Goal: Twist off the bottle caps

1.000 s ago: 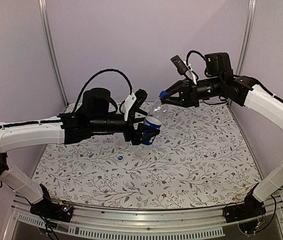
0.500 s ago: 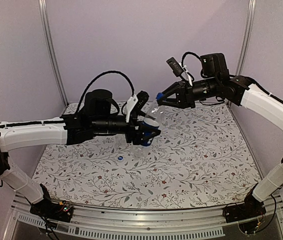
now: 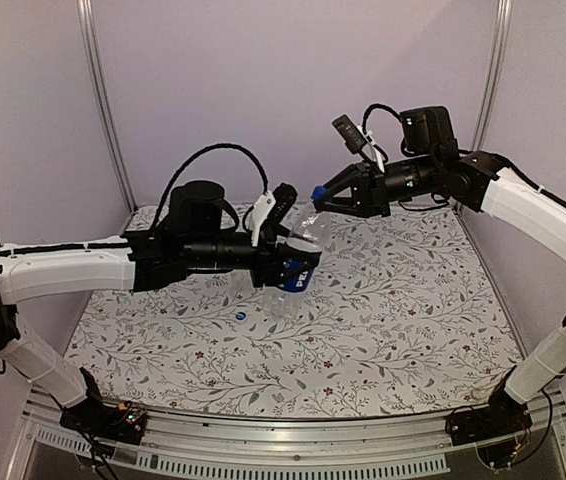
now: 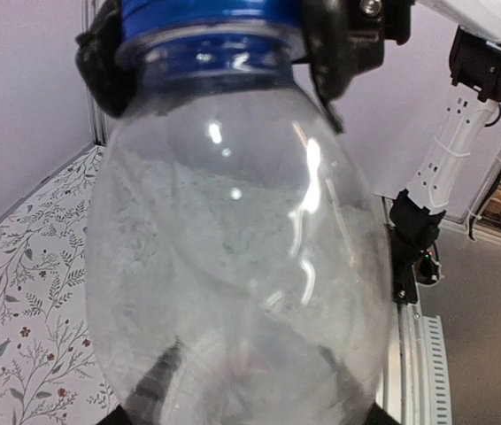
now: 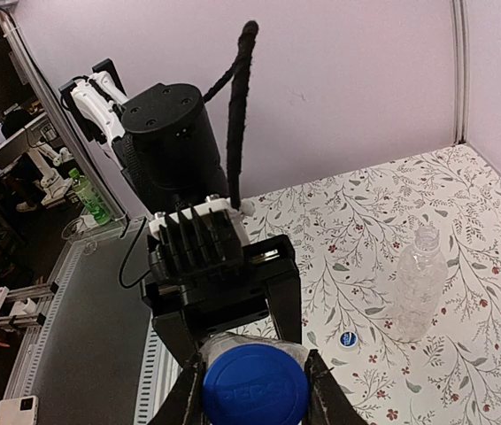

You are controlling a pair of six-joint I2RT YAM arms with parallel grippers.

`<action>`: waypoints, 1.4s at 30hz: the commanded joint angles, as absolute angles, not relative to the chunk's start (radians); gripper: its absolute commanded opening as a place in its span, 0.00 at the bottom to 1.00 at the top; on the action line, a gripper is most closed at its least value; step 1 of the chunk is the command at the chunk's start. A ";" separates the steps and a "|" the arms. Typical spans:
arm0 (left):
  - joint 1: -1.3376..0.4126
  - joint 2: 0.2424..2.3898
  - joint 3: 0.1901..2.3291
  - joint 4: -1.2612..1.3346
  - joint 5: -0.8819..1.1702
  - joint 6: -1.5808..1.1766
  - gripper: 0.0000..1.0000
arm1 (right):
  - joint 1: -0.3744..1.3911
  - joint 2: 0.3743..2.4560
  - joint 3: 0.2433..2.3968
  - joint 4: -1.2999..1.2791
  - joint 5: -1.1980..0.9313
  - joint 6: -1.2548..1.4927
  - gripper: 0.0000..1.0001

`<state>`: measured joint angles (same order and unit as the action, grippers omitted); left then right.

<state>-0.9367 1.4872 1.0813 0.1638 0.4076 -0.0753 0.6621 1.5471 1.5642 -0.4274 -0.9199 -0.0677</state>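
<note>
The labelled bottle [image 3: 299, 262] hangs tilted above the floral table, filling the left wrist view [image 4: 233, 266]. My left gripper [image 3: 291, 264] has its jaws against both sides of the body, and its black fingers [image 5: 286, 292] flank the bottle in the right wrist view. The blue cap [image 5: 255, 387] sits on the neck [image 4: 206, 22], and my right gripper [image 3: 320, 195] is shut on it. The plain bottle [image 5: 417, 283] stands on the table, neck open, with a loose blue cap [image 5: 350, 339] beside it.
The loose cap [image 3: 241, 315] and plain bottle [image 3: 281, 300] lie under the left arm, mid-table. Purple walls and metal posts [image 3: 98, 90] close in the back and sides. An aluminium rail [image 3: 263, 440] runs along the near edge.
The left gripper's jaws have closed in onto the labelled bottle. The right gripper, still on the cap, has shifted slightly left and down with the bottle.
</note>
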 commanded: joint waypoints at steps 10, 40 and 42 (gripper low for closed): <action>-0.951 1.427 0.962 0.359 0.350 -0.152 0.33 | 0.667 1.512 1.524 -0.307 -0.819 -0.006 0.76; -0.958 1.477 0.895 0.571 0.346 -0.258 0.31 | 0.750 1.530 1.511 -0.104 -0.661 0.219 0.70; -0.958 1.479 0.887 0.587 0.348 -0.238 0.31 | 0.750 1.531 1.510 -0.107 -0.680 0.204 0.67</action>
